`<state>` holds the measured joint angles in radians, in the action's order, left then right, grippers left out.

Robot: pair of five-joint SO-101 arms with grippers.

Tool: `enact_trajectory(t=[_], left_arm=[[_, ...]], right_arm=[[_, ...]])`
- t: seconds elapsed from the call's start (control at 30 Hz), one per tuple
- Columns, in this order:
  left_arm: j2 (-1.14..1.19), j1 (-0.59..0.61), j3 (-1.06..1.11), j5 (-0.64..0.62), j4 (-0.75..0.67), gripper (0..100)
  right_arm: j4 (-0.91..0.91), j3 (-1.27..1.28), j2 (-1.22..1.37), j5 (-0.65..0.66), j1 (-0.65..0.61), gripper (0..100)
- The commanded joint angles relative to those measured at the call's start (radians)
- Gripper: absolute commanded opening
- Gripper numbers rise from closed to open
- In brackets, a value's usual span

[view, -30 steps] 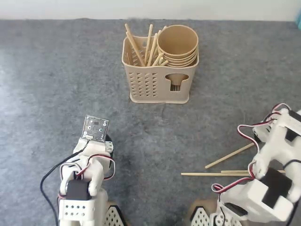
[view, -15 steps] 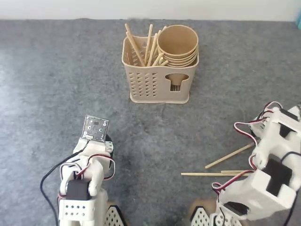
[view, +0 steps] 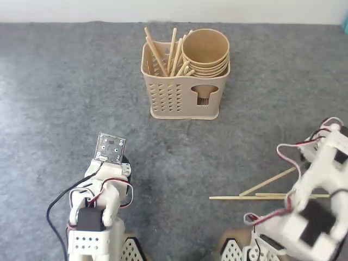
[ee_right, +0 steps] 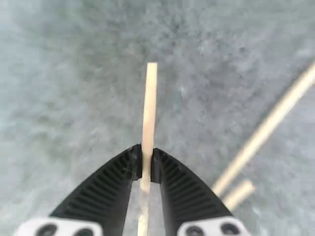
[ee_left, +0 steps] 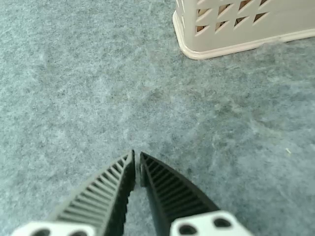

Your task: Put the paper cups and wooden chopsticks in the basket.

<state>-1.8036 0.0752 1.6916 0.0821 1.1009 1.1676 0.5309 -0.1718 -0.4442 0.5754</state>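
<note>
Paper cups (view: 205,48), stacked one inside the other, in the right half of the basket (view: 182,100). Wooden chopsticks (view: 163,51) leaning in the left half, ends up. Basket at the back of the grey desk (view: 65,81), near the middle.

Three more sticks down at the front right of the desk: a long chopstick (view: 244,198) pointing sideways, a slanted chopstick (view: 269,181) crossing near it, a short chopstick (view: 272,194) just beside both.

Right pincer (ee_right: 146,155) pinched tight on the slanted chopstick, stick poking out ahead past the tips. Long chopstick and short chopstick (ee_right: 237,194) off to one side.

Left pincer (ee_left: 137,156) closed, nothing in it, low over bare desk. Bottom corner of the basket (ee_left: 216,42) ahead, well apart. Left arm (view: 100,206) at the front left of the desk.
</note>
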Motion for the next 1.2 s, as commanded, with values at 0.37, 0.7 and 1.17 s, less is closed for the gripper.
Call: enact_trajectory(t=[0.37, 0.7, 1.17], left_arm=[[-0.017, -0.003, -0.007, 0.006, -0.021, 1], [-0.017, -0.003, -0.007, 0.006, -0.021, 1], [-0.017, -0.003, -0.007, 0.006, -0.021, 1]], right_arm=[[-0.131, -0.041, -0.926, 0.017, -0.225, 0.7], [-0.611, -0.095, -0.917, 0.017, -0.504, 0.7], [-1.178, -0.098, -0.598, 0.026, -0.742, 0.9]])
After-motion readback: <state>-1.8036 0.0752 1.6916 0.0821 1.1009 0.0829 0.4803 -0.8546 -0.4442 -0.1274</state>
